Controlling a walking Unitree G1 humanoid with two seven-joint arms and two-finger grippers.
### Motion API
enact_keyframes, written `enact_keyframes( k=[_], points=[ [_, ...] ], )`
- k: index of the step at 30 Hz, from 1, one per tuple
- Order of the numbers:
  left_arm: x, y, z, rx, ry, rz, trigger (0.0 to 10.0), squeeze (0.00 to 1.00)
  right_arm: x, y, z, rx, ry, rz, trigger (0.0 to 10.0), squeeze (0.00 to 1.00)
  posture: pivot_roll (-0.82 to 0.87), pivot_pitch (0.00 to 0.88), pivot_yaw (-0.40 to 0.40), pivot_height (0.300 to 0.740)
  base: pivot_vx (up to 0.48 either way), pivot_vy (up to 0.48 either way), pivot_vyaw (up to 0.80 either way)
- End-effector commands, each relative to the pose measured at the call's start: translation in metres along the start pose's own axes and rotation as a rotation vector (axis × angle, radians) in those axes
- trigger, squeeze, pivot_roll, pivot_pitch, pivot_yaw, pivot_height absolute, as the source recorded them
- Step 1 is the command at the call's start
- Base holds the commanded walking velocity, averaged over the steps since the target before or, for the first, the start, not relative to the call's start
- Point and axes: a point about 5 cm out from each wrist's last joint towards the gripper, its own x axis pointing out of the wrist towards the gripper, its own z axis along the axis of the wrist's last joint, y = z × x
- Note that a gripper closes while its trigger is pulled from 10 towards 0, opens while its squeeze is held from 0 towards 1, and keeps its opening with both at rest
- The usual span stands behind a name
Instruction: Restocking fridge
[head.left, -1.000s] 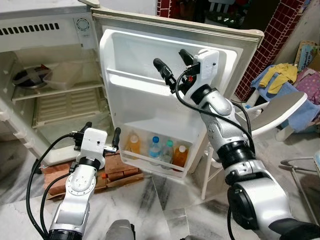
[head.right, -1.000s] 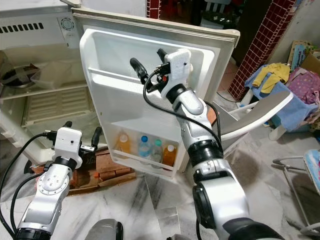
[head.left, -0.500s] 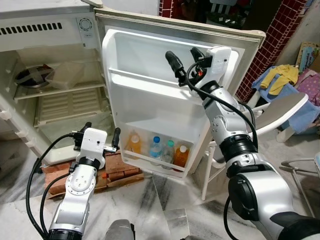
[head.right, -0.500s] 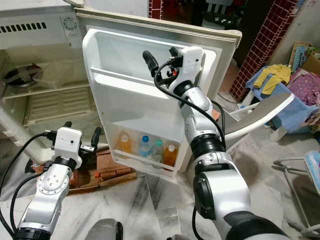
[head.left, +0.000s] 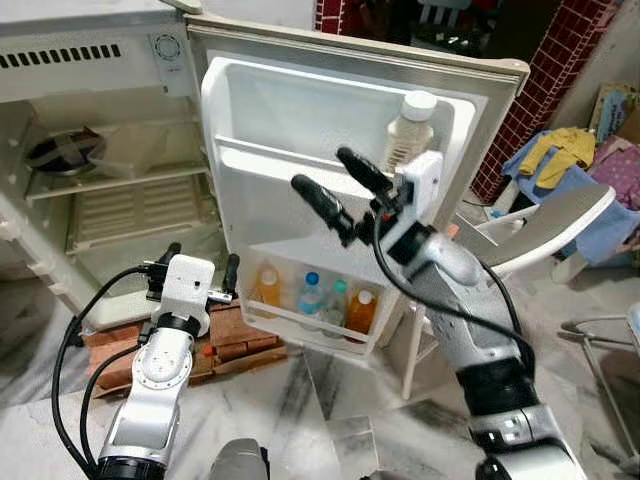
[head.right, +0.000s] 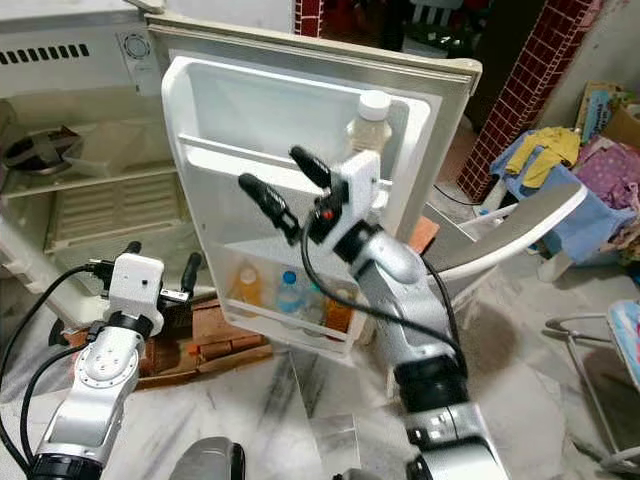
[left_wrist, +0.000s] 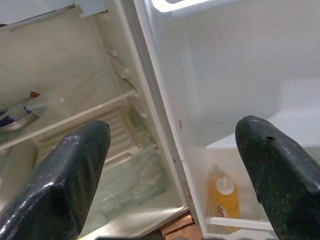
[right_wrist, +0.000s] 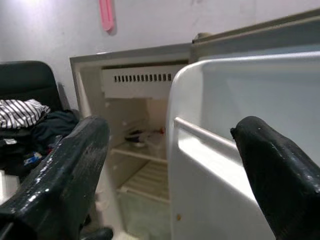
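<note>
A white single-door fridge (head.left: 90, 60) is standing open, its pale interior shelves (head.left: 110, 182) holding a dark round dish (head.left: 60, 155) at the upper left. The white moulded door (head.left: 300, 190) is swinging out toward the robot, its inner side facing the camera. Behind the door a white plastic chair (head.left: 560, 215) is sitting draped with blue and yellow cloth (head.left: 560, 150), and a stack of red bricks (head.left: 235, 340) is lying on the marble floor (head.left: 330, 390) under the fridge.

On the door's upper shelf a cloudy plastic bottle with a white cap (head.left: 405, 135) is standing upright against the right wall. The lowest door rack is carrying four bottles in a row (head.left: 312, 302) (orange, blue-capped, green-capped, orange).

The right gripper (head.left: 340, 190) is hanging in front of the door's middle, below and left of the capped bottle, its two long black fingers spread wide and holding nothing. The left gripper (head.left: 200, 265) is hovering low near the door's hinge edge, beside the bottom rack, its fingers (left_wrist: 65, 175) likewise splayed apart and empty.
</note>
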Motion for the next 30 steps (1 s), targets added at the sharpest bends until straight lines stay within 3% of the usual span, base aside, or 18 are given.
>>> enact_keyframes(
  k=[1, 3, 5, 6, 7, 11, 13, 19, 30],
  points=[
    [0.002, 0.002, 0.003, 0.001, -0.016, 0.020, 10.0, 0.00, -0.006, 0.005, 0.006, -0.028, -0.001, -0.023, 10.0, 0.00, 0.12, 0.000, -0.038, 0.740, 0.000, 0.000, 0.00],
    [0.002, 0.003, 0.003, 0.001, -0.017, 0.034, 10.0, 0.00, -0.012, 0.007, 0.006, -0.060, 0.009, -0.061, 10.0, 0.00, 0.13, 0.000, -0.036, 0.740, 0.000, 0.000, 0.00],
    [-0.003, 0.007, 0.000, -0.006, -0.010, 0.056, 10.0, 0.00, -0.033, 0.003, 0.000, -0.178, 0.023, -0.251, 10.0, 0.00, 0.12, 0.000, -0.029, 0.740, 0.000, 0.000, 0.00],
    [-0.003, 0.007, 0.000, -0.006, -0.010, 0.056, 10.0, 0.00, -0.033, 0.003, 0.000, -0.178, 0.023, -0.251, 10.0, 0.00, 0.12, 0.000, -0.029, 0.740, 0.000, 0.000, 0.00],
    [-0.005, 0.009, 0.000, -0.009, -0.009, 0.065, 10.0, 0.00, -0.047, 0.001, -0.006, -0.234, 0.051, -0.323, 10.0, 0.00, 0.12, 0.000, -0.029, 0.740, 0.000, 0.000, 0.00],
    [-0.009, 0.010, -0.003, -0.006, 0.000, 0.073, 10.0, 0.00, -0.077, -0.007, -0.021, -0.282, 0.134, -0.517, 10.0, 0.00, 0.10, 0.000, -0.015, 0.740, 0.000, 0.000, 0.00],
    [-0.011, 0.012, -0.007, -0.006, 0.018, 0.085, 10.0, 0.00, -0.085, -0.010, -0.032, -0.250, 0.186, -0.582, 10.0, 0.00, 0.10, 0.000, -0.010, 0.740, 0.000, 0.000, 0.00],
    [-0.011, 0.007, -0.009, -0.009, 0.028, 0.070, 10.0, 0.00, -0.088, -0.013, -0.040, -0.293, 0.220, -0.624, 10.0, 0.00, 0.10, 0.000, -0.016, 0.740, -0.183, 0.000, 0.00],
    [-0.011, 0.004, -0.012, -0.003, 0.038, 0.038, 10.0, 0.00, -0.092, -0.029, -0.052, -0.214, 0.206, -0.790, 10.0, 0.00, 0.14, 0.000, -0.030, 0.740, -0.372, 0.000, 0.00]
  ],
)
